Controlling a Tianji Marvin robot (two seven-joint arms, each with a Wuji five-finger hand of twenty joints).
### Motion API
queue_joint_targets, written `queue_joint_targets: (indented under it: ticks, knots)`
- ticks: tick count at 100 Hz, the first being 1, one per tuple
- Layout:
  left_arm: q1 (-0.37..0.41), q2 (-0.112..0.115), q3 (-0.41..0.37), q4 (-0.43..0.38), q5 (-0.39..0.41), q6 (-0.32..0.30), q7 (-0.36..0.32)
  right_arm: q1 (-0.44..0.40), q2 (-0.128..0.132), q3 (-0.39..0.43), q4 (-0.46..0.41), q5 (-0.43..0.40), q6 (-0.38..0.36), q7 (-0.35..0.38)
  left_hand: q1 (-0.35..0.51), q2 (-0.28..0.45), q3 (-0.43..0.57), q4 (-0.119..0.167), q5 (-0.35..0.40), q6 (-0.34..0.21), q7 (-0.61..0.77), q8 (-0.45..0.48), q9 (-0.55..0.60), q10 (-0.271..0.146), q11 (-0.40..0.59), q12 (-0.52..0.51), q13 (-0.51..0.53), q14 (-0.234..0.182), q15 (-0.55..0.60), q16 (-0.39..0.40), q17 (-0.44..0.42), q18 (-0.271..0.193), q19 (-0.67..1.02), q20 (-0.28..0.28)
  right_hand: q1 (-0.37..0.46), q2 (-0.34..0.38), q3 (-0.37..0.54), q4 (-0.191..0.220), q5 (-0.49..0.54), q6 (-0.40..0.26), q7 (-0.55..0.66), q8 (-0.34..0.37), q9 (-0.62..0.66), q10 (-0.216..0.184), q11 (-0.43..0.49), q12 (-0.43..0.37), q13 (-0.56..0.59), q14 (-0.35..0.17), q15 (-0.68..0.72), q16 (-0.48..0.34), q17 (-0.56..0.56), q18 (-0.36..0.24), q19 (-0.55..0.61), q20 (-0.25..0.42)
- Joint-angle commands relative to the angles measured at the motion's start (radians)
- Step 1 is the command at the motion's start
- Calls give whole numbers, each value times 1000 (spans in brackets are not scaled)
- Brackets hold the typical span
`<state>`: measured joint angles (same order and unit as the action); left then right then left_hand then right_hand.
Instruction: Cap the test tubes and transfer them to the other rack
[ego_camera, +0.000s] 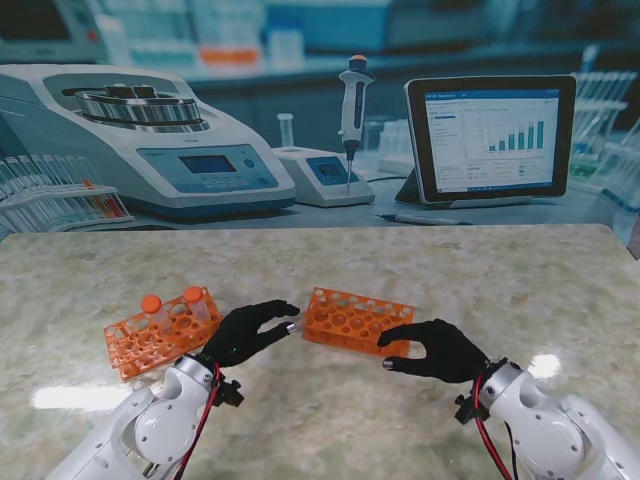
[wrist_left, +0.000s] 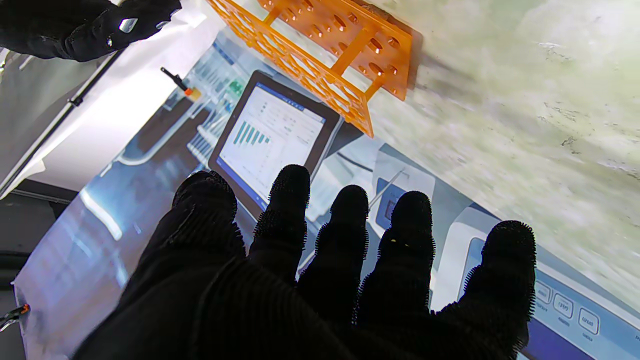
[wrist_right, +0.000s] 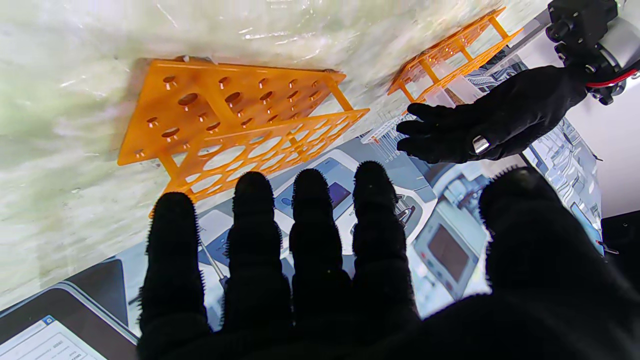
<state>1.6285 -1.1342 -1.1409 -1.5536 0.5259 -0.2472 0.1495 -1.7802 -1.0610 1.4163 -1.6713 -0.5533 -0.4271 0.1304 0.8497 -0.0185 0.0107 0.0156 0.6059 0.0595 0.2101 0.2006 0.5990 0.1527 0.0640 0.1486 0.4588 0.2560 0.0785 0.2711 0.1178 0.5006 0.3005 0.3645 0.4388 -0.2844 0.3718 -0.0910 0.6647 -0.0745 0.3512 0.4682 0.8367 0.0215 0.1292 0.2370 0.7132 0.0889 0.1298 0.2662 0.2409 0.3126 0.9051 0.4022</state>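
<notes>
Hovering between two orange racks, your left hand (ego_camera: 243, 333) is spread empty; your right hand (ego_camera: 440, 350), fingers apart, holds nothing beside the right rack (ego_camera: 355, 320); capped tubes (ego_camera: 152, 305) stand in the left rack (ego_camera: 160, 335).

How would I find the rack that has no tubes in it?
Look at the marble table; two orange racks sit near its front. The empty rack lies between the two black hands, toward the right. The left rack holds two orange-capped tubes; this one has only open holes.

Tube bodies under the two orange caps (ego_camera: 151, 303) stand visible in the left rack (ego_camera: 160, 335), clear.
</notes>
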Motion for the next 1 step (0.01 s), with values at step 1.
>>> queue_joint_targets:
  ticks: [1]
  knots:
    - [1,1,3,-8,0,2,-4,0,-3,-6,8,9,7,8,-5,45,-24,-1,17,5,-22,-7,7,-7,-6,-10,17,13,10,3,-5,25,42,-36,12,31,-24,21,-11,-2,3,10,9,12,0,12,13,4,25,14,-5,21,6,0]
